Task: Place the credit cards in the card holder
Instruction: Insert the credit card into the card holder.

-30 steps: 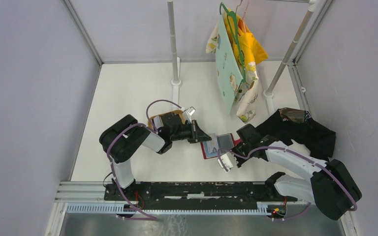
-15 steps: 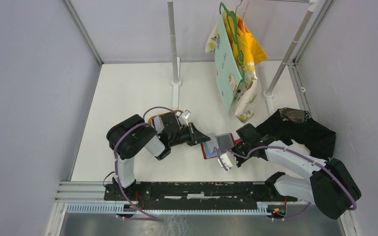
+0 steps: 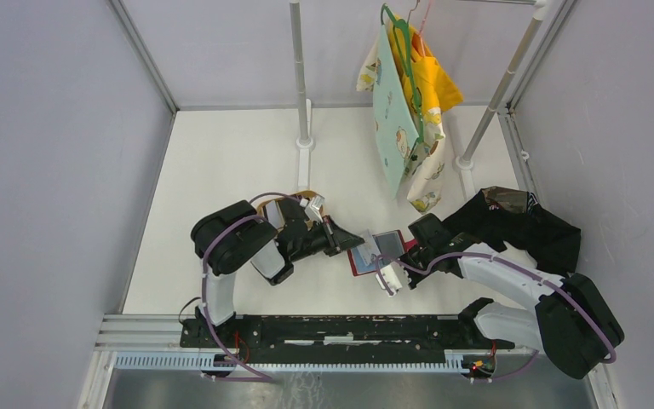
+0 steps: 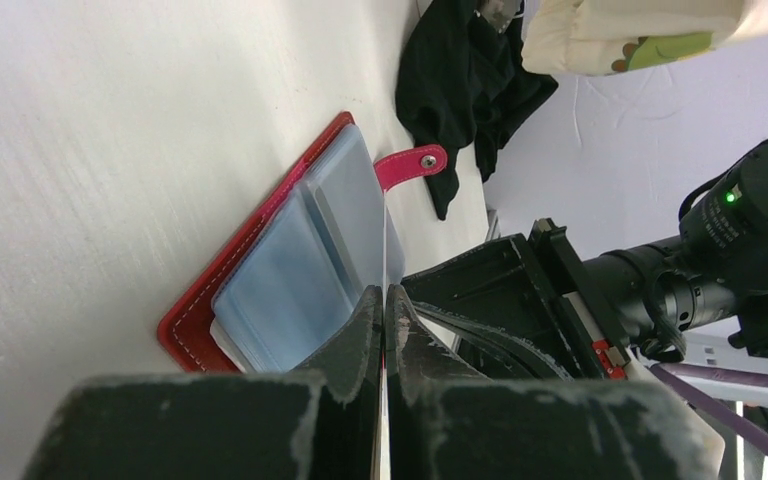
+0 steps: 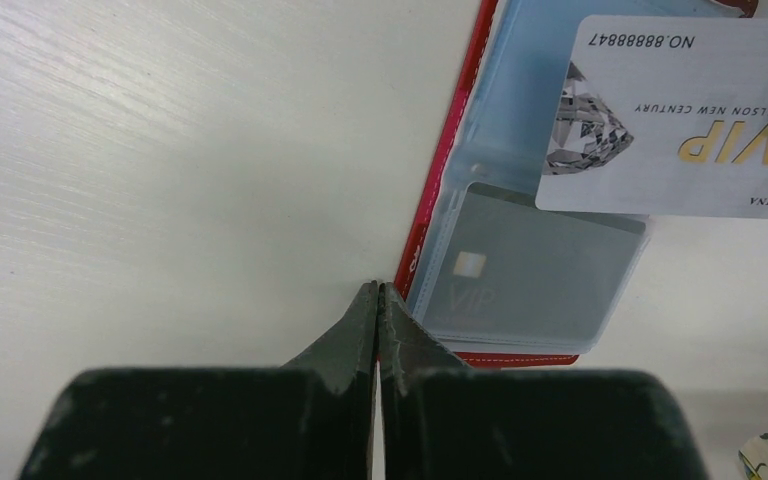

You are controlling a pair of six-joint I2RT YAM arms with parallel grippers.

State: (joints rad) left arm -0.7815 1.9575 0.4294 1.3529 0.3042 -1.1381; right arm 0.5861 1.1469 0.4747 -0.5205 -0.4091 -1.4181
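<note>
The card holder (image 3: 360,266) is a red wallet lying open on the white table, its grey-blue plastic sleeves (image 4: 300,255) facing up and its snap tab (image 4: 412,164) sticking out. My left gripper (image 3: 356,242) is shut on a silvery VIP credit card (image 5: 675,110) and holds it over the wallet's open sleeves. In the left wrist view that card (image 4: 386,262) shows edge-on between the fingers. A grey card (image 5: 535,275) sits inside a sleeve. My right gripper (image 5: 378,290) is shut with nothing in it, its tips at the wallet's red edge (image 5: 438,215).
A tan oval tray (image 3: 294,203) lies mostly hidden under the left arm. A black cloth (image 3: 524,223) is heaped at the right. Clothes on hangers (image 3: 409,102) hang from a rack whose posts (image 3: 301,85) stand at the back.
My left arm has swung its elbow to the right and turned the held card a little over the wallet. The right arm has not moved.
</note>
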